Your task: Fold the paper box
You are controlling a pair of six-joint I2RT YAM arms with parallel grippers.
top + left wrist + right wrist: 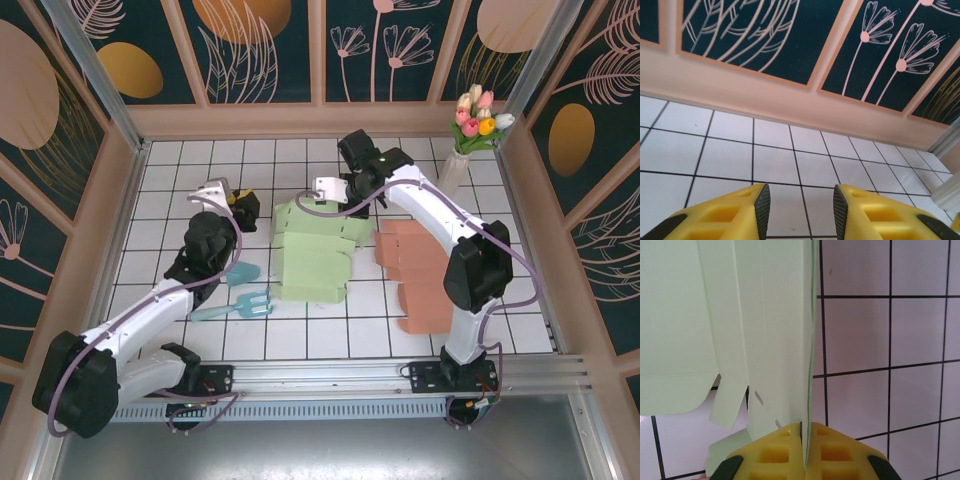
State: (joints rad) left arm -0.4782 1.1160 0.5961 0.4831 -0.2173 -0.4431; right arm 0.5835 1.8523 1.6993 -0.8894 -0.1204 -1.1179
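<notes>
The pale green paper box (312, 258) lies as a partly folded sheet on the tiled table in the middle of the top view. My right gripper (322, 190) is at its far edge. In the right wrist view the yellow fingers (803, 442) are shut on a thin green flap (808, 365) that stands edge-on, with the other green panels (715, 315) spread out to its left. My left gripper (243, 208) hovers just left of the green sheet without touching it. Its fingers (801, 210) are open, and between them I see bare tile.
A flat salmon paper box blank (420, 272) lies right of the green one, under the right arm. A teal trowel (240, 274) and a teal fork (250, 300) lie by the left arm. A vase of tulips (472, 130) stands at the back right corner. Walls (300, 120) enclose the table.
</notes>
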